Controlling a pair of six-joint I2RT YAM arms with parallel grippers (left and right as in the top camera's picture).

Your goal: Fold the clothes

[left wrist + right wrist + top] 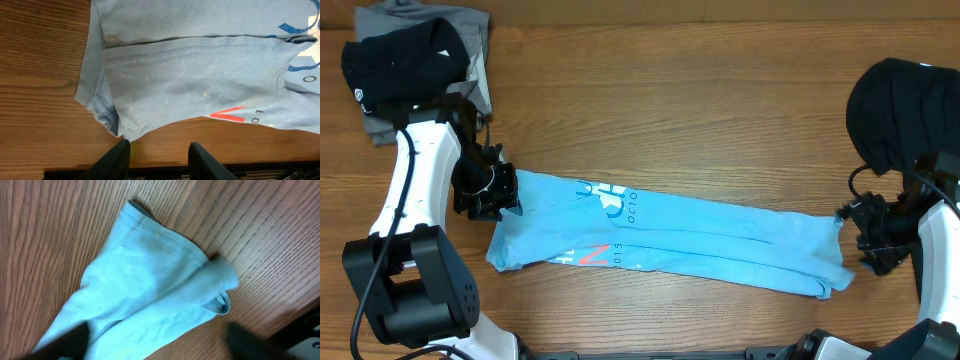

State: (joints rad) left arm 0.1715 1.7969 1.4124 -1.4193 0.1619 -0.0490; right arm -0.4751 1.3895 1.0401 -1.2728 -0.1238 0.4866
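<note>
Surface: brown wood-grain table (pixel 720 120), viewed from above.
Task's thing: soft light-blue T-shirt (pixel 720 238) with white, dark and red print. It lies flat as a long narrow band, doubled lengthwise, stretched between the two arms.
Other clothes: plain black T-shirt (pixel 900 110) bunched beyond the light-blue T-shirt's right end. A black and grey pile (pixel 415 55) sits beyond its left end, well apart from it.
Left gripper (pixel 160 157): jaws spread with nothing between them, just off the light-blue T-shirt's left end, near the ribbed collar (pixel 90 65).
Right gripper (pixel 157 341): fingers blurred but set wide and apparently empty, at the hemmed corner (pixel 215 275) of the opposite end.
Handling: light, limp, thin knit by the look of it. It should sag and drag rather than hold a shape, and the layers may slide on each other.
Where to grip: probably a pinch through all layers at each end, on hem or seam where the cloth is thickest, so the band lifts as one piece.
Risk: catching only the top layer would likely pull the fold open.
</note>
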